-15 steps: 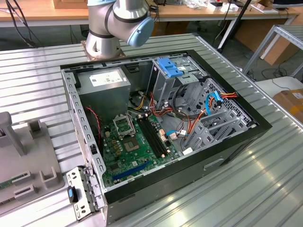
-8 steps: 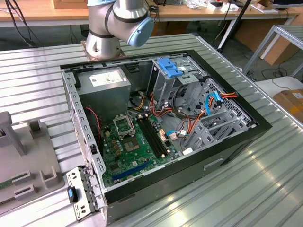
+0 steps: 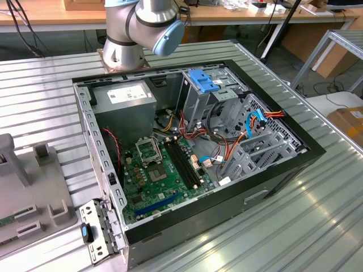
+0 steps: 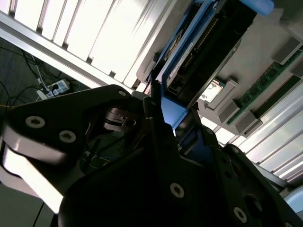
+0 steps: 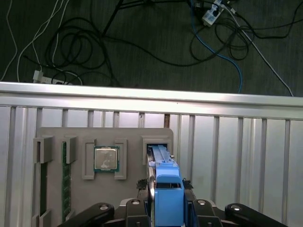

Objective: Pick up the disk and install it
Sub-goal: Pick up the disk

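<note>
Your fingers [image 5: 191, 210] were clamped on the blue frame of the disk [image 5: 166, 182], which stood on edge at its slot in the grey holder [image 5: 78, 189] by the desk [image 5: 246, 156] edge. The pickup looked barely begun. Farther off, the drive cage [image 3: 198, 107] in the computer case [image 3: 283, 175] had no disk installed.

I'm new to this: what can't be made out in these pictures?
- The faces of the disk: the first wrist view sees it edge-on.
- Whether it sits in the slot of the grey holder or above it: that view looks along it.
- Its near end: in the second wrist view, the dark gripper covers it.
- The arm: cut off by the exterior view's top edge.
</note>
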You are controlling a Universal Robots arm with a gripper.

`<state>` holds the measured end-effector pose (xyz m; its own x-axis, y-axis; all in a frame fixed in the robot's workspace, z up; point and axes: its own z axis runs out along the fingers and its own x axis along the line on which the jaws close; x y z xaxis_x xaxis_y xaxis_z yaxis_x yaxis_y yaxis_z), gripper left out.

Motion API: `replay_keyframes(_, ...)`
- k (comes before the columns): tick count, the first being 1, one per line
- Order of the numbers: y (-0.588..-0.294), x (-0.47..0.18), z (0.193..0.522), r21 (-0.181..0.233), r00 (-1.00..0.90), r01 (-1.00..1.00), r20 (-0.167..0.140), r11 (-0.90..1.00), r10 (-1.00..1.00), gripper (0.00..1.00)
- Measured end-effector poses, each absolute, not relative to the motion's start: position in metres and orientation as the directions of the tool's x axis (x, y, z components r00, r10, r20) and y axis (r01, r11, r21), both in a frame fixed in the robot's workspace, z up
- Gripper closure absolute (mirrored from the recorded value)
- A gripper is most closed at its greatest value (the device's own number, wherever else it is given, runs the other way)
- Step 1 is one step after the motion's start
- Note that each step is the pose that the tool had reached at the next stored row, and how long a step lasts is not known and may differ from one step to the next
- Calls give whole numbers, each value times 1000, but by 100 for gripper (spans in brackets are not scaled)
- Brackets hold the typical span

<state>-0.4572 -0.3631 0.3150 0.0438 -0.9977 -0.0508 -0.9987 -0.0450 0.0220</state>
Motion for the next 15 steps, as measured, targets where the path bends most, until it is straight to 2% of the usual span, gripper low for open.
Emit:
replay_keyframes(4, -363, -457, 322, 22, 44, -999, -51, -45, -998, 64)
replay_keyframes(15, -363, -457, 398, 21, 44, -999, -51, -45, -998, 64)
